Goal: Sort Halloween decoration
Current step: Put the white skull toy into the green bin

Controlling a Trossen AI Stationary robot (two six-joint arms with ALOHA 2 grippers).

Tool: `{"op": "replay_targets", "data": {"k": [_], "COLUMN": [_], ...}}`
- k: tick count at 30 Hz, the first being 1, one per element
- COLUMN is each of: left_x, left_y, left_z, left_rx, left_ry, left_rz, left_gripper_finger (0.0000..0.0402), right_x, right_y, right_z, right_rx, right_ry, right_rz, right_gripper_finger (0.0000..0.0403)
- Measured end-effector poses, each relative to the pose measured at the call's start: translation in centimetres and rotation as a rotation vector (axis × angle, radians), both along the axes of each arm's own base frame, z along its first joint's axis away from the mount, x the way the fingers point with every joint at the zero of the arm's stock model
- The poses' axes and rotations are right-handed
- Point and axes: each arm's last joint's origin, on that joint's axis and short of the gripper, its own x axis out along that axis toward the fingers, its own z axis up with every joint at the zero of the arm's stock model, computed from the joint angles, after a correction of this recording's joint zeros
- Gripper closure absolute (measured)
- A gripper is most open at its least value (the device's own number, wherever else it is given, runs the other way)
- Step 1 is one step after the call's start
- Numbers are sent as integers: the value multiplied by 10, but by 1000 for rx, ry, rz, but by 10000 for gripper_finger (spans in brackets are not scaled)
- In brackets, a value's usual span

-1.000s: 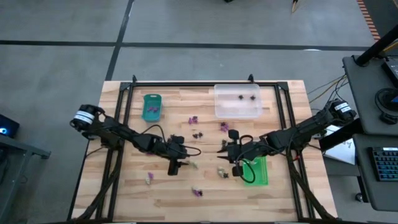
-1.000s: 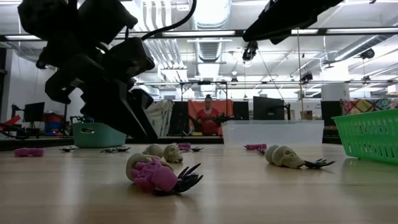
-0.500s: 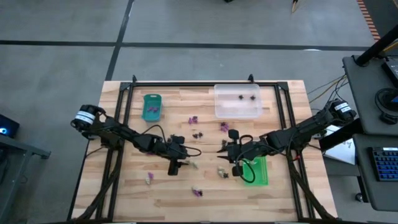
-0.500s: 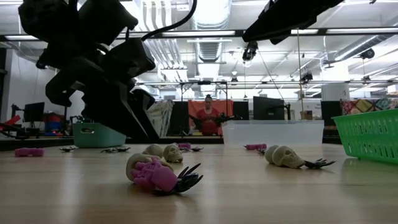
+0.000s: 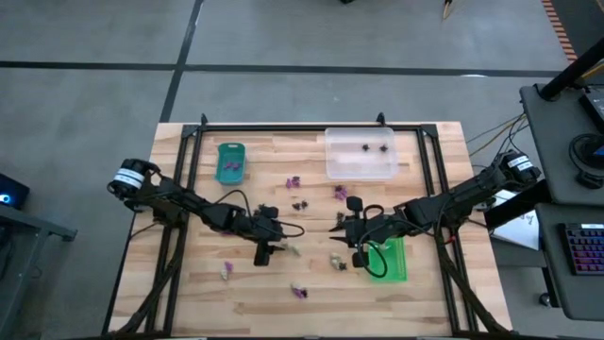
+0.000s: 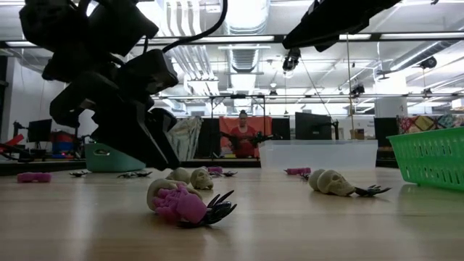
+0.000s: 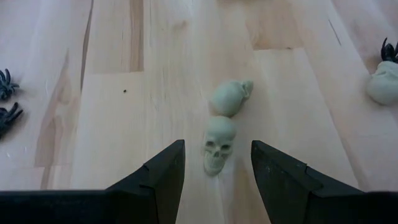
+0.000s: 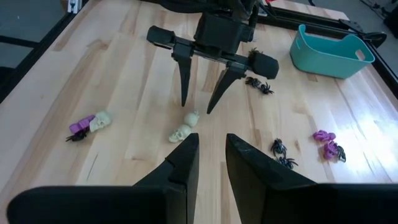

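Two cream skulls (image 7: 219,142) (blurred overhead); left claw (image 7: 214,168) spread.

The table (image 5: 189,293) is pale wood planks in a black frame. On it lie a teal tray (image 5: 230,161), a clear tray (image 5: 360,154) and a green tray (image 5: 392,259), with small purple trinkets (image 5: 293,181), black spiders (image 5: 300,203) and cream skulls (image 7: 217,146) scattered between them.

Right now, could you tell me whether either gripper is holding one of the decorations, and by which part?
Nothing is held. The left gripper is open above a cream skull lying between its fingers, untouched. The right gripper is open and empty beside the green tray.
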Motion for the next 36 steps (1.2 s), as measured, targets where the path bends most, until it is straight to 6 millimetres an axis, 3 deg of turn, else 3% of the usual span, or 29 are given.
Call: {"op": "replay_targets", "data": {"k": [17,24,30,36], "left_x": [0,5,8,8], "left_y": [0,-4,-5,-5], "left_z": [1,-19,-23,-22], "left_rx": [1,-12,-37,-36], "left_ry": [-43,-21,-33,-33], "left_rz": [19,12,16,15], "left_gripper_finger": [233,233,234,266], "right_x": [0,-1,-1,-1], "right_y": [0,0,-1,-1], "right_z": [-1,-3,-3,-4], "right_rx": [-1,1,2,10], "right_ry": [2,9,10,11], "right_rz": [0,-3,-4,-9], "right_gripper_finger": [330,330,330,330]}}
